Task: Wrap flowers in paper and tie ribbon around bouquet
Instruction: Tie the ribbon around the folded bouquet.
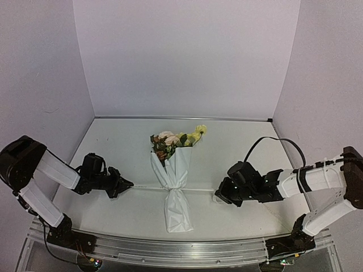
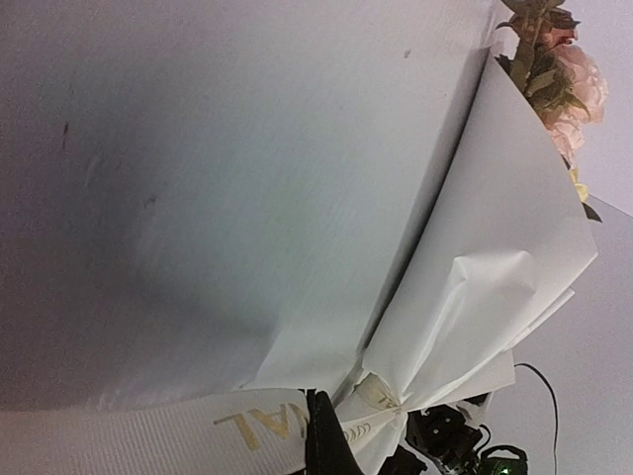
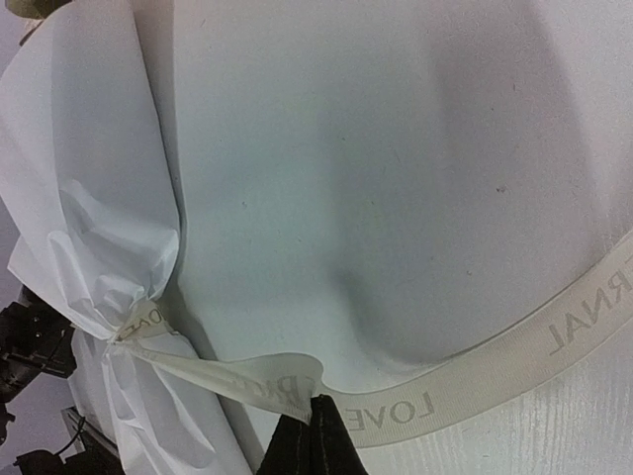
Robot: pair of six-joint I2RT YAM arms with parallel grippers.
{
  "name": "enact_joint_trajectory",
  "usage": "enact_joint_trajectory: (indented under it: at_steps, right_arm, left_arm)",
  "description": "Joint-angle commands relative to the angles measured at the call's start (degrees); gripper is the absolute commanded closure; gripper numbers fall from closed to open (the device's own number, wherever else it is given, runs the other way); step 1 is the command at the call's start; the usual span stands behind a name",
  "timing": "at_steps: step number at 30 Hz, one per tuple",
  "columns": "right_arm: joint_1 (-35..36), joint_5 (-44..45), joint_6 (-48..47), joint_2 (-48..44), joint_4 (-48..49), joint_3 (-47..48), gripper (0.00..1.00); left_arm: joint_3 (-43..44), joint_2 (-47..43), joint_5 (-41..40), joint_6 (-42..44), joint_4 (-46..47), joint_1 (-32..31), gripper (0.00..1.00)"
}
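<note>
The bouquet [image 1: 176, 181] lies in the middle of the table, blooms pointing away from me. Its flowers [image 1: 173, 141] [image 2: 564, 69] stick out of the white paper [image 1: 178, 207] [image 2: 495, 247] [image 3: 79, 178] cone. The ribbon [image 1: 147, 187] [image 2: 198, 430] [image 3: 554, 341] is cinched round the cone's waist and runs taut to both sides. My left gripper [image 1: 128, 185] [image 2: 321, 426] is shut on the ribbon's left end, left of the bouquet. On the other side, my right gripper [image 1: 219, 196] [image 3: 316, 421] is shut on the right end, with a loose tail trailing off.
White walls close in the table on the left, back and right. A metal rail [image 1: 181, 249] runs along the near edge between the arm bases. A black cable [image 1: 272, 141] arcs above the right arm.
</note>
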Motion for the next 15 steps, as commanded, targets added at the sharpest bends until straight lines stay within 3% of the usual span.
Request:
enact_joint_trajectory:
  at_steps: [1, 9, 15]
  right_arm:
    - [-5.14, 16.95, 6.23, -2.76, -21.19, -7.16, 1.00]
    - [0.52, 16.96, 1.06, -2.22, -23.39, -0.99, 1.00]
    - [7.80, 15.29, -3.09, 4.80, -25.23, 7.90, 1.00]
  left_arm:
    - [0.28, 4.65, -13.46, 4.63, -6.23, 7.69, 1.00]
    - [12.12, 9.09, -10.33, 11.15, -11.01, 7.75, 1.00]
    - [14.43, 4.57, -13.12, 16.06, -18.64, 7.77, 1.00]
